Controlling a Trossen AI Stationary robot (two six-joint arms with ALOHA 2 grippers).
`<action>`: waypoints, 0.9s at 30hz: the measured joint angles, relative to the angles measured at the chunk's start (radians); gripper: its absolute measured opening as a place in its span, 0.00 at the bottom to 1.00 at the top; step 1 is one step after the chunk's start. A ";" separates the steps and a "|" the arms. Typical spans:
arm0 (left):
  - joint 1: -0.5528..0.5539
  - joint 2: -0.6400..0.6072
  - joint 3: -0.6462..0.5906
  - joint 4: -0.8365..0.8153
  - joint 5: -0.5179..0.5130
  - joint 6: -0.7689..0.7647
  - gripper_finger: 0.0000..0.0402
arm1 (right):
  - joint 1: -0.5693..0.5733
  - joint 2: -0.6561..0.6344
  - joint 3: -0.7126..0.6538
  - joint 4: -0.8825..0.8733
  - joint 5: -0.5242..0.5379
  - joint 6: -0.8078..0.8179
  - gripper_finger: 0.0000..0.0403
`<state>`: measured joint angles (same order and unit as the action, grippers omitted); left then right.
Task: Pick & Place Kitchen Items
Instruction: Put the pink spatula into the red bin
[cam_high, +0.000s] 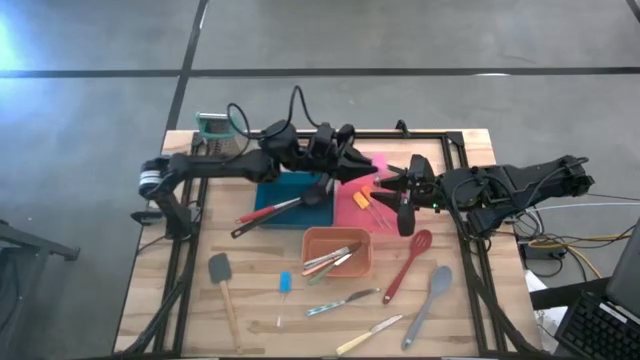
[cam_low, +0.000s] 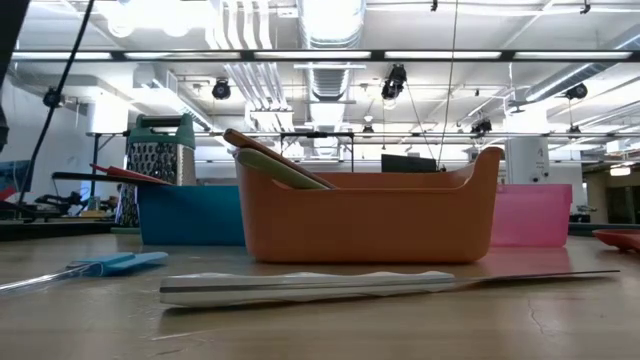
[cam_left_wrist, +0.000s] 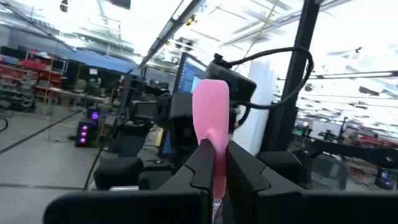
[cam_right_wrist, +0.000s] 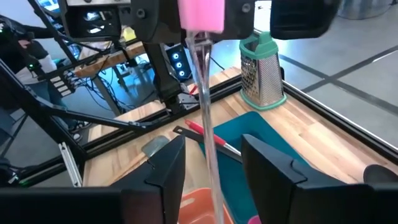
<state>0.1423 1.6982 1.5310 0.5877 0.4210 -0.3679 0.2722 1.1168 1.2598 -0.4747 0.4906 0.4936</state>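
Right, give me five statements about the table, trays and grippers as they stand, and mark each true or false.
1. The left gripper is shut on the pink spatula. True.
2. The right gripper is clamped tight on the spatula's clear handle. False: its fingers stand apart on either side of the handle.
3. The orange tray holds no utensils. False: several lie in it.
4. The red spoon lies on the table, outside the trays. True.
5. The box grater stands inside the blue tray. False: it stands on the table at the far left corner, beyond that tray.
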 joint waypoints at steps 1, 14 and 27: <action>0.003 0.012 0.015 0.001 0.014 -0.001 0.06 | 0.000 0.000 0.000 0.000 0.003 0.000 0.35; 0.031 0.016 0.035 -0.055 0.032 -0.061 0.11 | -0.008 0.000 0.022 0.008 0.002 0.024 0.03; 0.103 -0.071 0.032 -0.418 0.038 0.062 0.46 | -0.029 -0.080 0.032 -0.007 0.035 0.064 0.02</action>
<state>0.2457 1.6273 1.5635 0.1701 0.4591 -0.3060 0.2436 1.0372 1.2922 -0.4814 0.5254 0.5581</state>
